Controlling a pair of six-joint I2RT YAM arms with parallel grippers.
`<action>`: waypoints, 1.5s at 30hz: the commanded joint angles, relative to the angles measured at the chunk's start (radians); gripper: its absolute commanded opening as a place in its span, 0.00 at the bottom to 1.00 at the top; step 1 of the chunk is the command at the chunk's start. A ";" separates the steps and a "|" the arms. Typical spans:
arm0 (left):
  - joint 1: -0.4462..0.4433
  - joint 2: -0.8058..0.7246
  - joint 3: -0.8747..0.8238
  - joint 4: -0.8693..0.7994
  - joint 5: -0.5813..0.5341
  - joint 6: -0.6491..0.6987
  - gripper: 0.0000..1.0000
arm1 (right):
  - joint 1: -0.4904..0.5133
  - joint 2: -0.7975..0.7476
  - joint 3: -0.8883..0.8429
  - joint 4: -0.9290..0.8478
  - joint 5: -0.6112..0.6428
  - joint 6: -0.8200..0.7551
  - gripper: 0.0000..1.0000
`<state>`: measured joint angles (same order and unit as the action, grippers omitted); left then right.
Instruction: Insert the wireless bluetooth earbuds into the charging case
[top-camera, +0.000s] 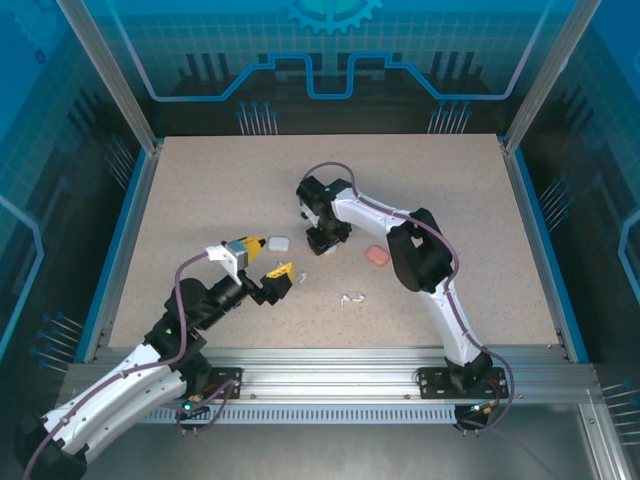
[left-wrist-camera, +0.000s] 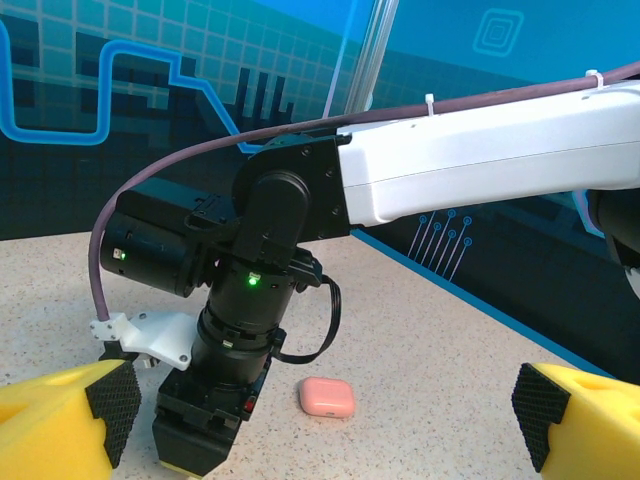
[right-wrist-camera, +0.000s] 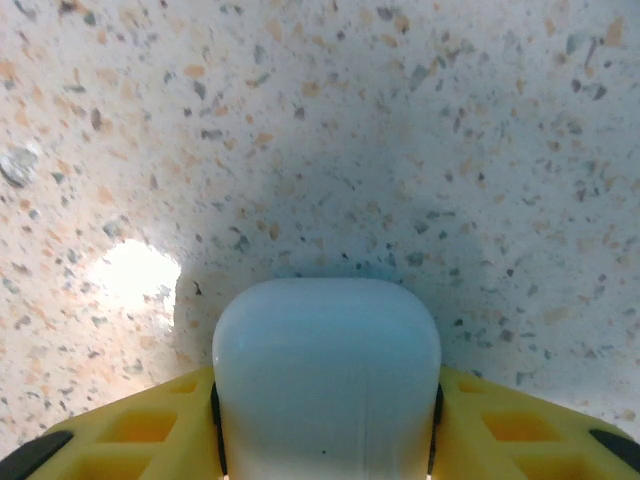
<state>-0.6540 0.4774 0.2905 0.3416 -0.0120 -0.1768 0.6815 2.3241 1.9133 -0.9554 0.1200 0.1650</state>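
A white charging case (right-wrist-camera: 326, 370) stands on the speckled table, closed. My right gripper (right-wrist-camera: 325, 400) is shut on it, one yellow finger (right-wrist-camera: 130, 440) pressed against each side. In the top view that right gripper (top-camera: 325, 242) points straight down at mid-table. Two white earbuds (top-camera: 350, 298) lie loose on the table, nearer the front edge. My left gripper (top-camera: 265, 258) hovers to the left of the right one, open and holding nothing. Its yellow fingers (left-wrist-camera: 60, 425) stand wide apart at the bottom corners of the left wrist view.
A pink case (top-camera: 377, 256) (left-wrist-camera: 326, 397) lies closed just right of the right gripper. Another pale case (top-camera: 278, 242) sits by the left gripper's far fingertip. The right arm's wrist (left-wrist-camera: 240, 330) stands close in front of the left gripper. Blue rails edge the table (top-camera: 450, 190).
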 joint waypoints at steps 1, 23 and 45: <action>-0.005 -0.008 0.005 0.008 -0.014 0.015 0.99 | -0.014 -0.063 -0.070 -0.004 0.008 -0.013 0.42; 0.290 0.411 0.198 -0.202 0.376 -0.343 0.88 | 0.006 -0.856 -0.869 0.579 -0.065 -0.322 0.36; 0.154 0.807 0.366 -0.002 0.751 -0.404 0.76 | 0.154 -1.073 -0.977 0.622 -0.016 -0.444 0.37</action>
<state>-0.4900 1.2648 0.6182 0.3244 0.7025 -0.5968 0.8200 1.2568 0.9161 -0.3317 0.0887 -0.2672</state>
